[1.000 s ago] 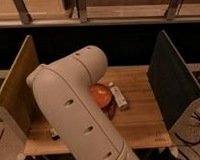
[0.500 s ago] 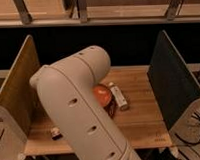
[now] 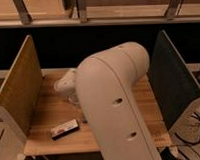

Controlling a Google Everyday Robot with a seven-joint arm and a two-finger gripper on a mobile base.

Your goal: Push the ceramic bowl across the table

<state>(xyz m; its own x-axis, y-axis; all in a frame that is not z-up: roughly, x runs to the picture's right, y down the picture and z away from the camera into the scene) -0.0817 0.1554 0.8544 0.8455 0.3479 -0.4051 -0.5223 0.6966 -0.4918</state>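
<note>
Item: ceramic bowl. Not visible; probably hidden behind arm (image 3: pixel 114 94) over middle of table (image 3: pixel 49 109). Judged rigid, weighty, glossy-slick, chippable; contact low on outer wall, never rim, with steady push. Likewise concealed behind arm: gripper, state cannot be told.

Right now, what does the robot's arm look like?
The arm is a big, smooth, creamy-white tube with a rounded bend at the top, like a fat elbow. A few small dark holes dot its side. No cables or writing show. The wrist seems to be the smaller pale, rounded lump poking out beside the arm, above the table. I cannot make out more of it.
</note>
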